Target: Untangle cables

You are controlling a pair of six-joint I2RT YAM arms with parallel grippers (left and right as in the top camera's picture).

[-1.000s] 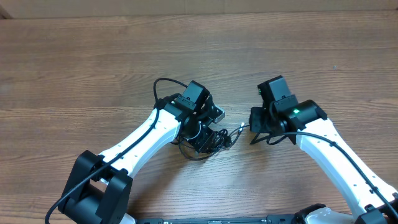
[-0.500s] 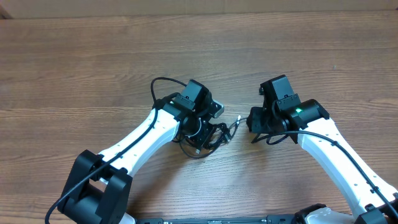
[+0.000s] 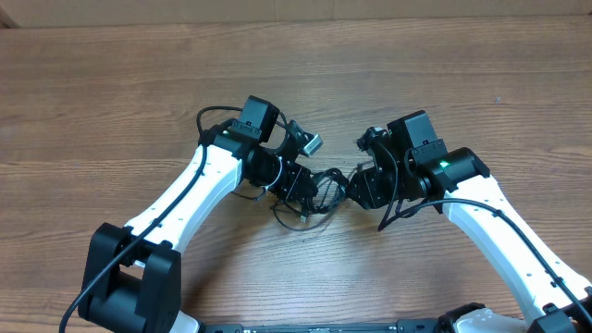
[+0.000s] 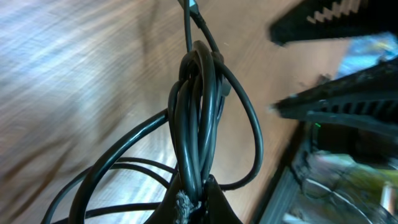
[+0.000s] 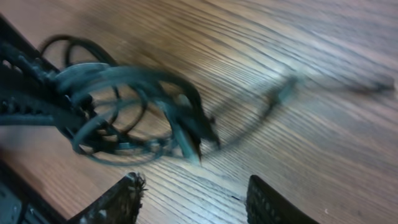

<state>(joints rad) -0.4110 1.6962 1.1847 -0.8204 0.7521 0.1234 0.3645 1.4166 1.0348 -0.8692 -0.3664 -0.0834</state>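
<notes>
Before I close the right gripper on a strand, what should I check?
1. Left gripper clamped on the cables: ok.
2. Right gripper open: ok.
3. A strand inside its jaws: not ok, the cables lie ahead of them.
4. One strand singled out: cannot tell, the right wrist view is blurred.
5. Cables lifted off the table: ok.
</notes>
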